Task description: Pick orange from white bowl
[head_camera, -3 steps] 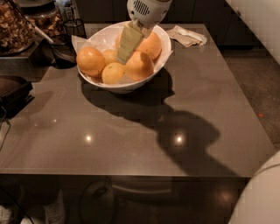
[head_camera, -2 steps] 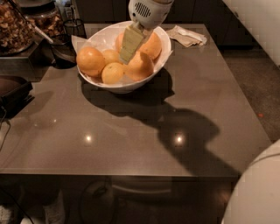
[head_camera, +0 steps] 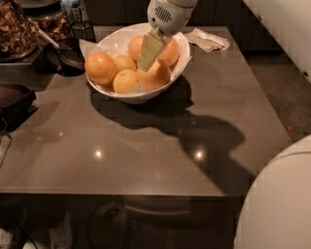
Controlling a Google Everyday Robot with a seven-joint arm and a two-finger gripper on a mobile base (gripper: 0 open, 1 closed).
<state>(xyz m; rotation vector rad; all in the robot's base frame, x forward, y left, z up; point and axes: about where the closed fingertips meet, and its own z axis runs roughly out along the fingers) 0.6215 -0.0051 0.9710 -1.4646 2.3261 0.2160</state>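
Oranges (head_camera: 125, 80) lie in a heap in the white bowl (head_camera: 109, 43), which stands at the far side of the dark table (head_camera: 146, 146). The gripper (head_camera: 146, 64) hangs down from the white arm (head_camera: 167, 14) above. Its pale tip is up at the top of the fruit, right in the middle. I cannot tell if the gripper is open or closed from this view.

What matters most is which orange is closest. The front right orange (head_camera: 158, 75) lies just to the right of the tip and a bit nearer the front rim. It seems to touch the gripper, or almost. The back right orange (head_camera: 171, 51) sits just behind the gripper, on its right side. The small middle orange (head_camera: 124, 62) is just to the left of the tip. The big left orange (head_camera: 100, 68) is farther off, by the left rim.

An orange is round, so it has no long side to line up with. I think the front right orange is the one to grab. The tip looks to be at its left edge, not over its middle, so a small move to the right may be needed. The fruit is packed tight, so a squeeze could push a neighbour or let the orange slip.

A crumpled napkin (head_camera: 209, 40) lies on the table behind the bowl, to the right.
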